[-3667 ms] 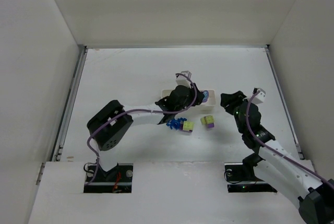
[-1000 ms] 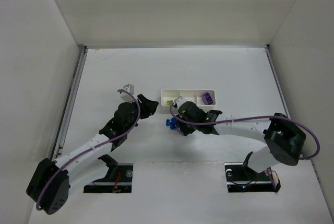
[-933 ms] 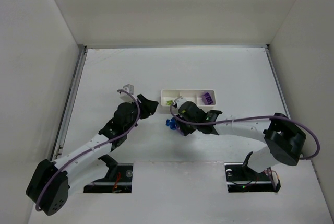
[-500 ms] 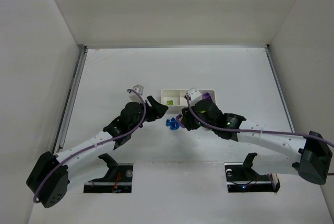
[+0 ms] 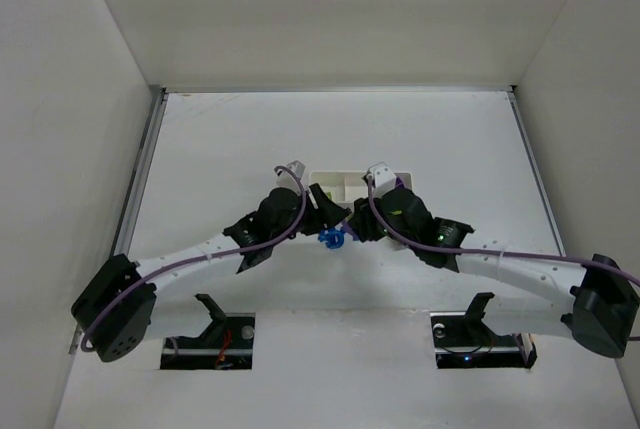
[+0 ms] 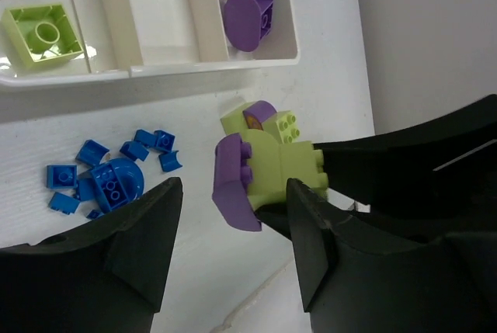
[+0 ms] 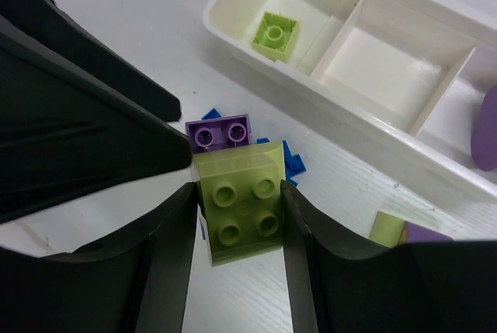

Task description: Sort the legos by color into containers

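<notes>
While gripped, two-tone brick (image 6: 268, 170): seemingly lifted off the tabletop (image 6: 326, 53) just short of the tray, green half pinched by the right gripper (image 7: 237, 197), purple half jutting out, likely so it can be pulled off.
Left gripper (image 6: 233, 185): spread wide, one finger on either side of the purple half, no contact that I can make out.
Tray (image 6: 155, 71): green brick (image 6: 43, 34) in one end compartment, purple piece (image 6: 250, 13) in the other.
Blue bricks (image 6: 109, 178): loose on the tabletop beside the tray.
Arms: both reach forward and inward, wrists meeting nose to nose.
</notes>
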{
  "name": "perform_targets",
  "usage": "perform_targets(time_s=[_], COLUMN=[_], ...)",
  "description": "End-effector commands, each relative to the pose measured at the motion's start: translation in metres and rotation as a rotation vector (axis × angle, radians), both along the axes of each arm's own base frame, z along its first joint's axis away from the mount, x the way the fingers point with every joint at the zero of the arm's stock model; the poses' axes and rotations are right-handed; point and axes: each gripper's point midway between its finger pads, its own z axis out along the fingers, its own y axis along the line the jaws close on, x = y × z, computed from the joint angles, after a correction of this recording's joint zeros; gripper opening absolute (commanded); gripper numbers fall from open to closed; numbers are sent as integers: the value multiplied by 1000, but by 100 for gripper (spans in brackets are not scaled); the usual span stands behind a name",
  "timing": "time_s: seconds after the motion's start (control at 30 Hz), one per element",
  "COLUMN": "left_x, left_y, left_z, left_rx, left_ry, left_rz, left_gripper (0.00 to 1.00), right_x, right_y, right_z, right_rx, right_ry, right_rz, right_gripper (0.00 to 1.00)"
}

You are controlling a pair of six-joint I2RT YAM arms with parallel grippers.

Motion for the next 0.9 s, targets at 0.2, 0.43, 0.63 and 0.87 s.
perform_targets(time_s=[0.2, 0.43, 0.63, 0.87], left_x=[8, 10, 15, 20], left_y=[-25, -30, -17, -11], left_z=[13, 14, 19, 19], left_rx=[-71, -115, -151, -166], left_ry=[11, 15, -5, 6], left_rz=[-5, 9, 73, 139], left_gripper=[44, 44, 50, 49], right_x=[12, 8, 6, 7], right_y=[8, 11, 8, 7], right_z=[27, 30, 23, 27], right_rx=[117, 182, 168, 182], right_ry=[-79, -72, -63, -72], right_rz=[-35, -28, -35, -45], right_gripper=[31, 31, 31, 32])
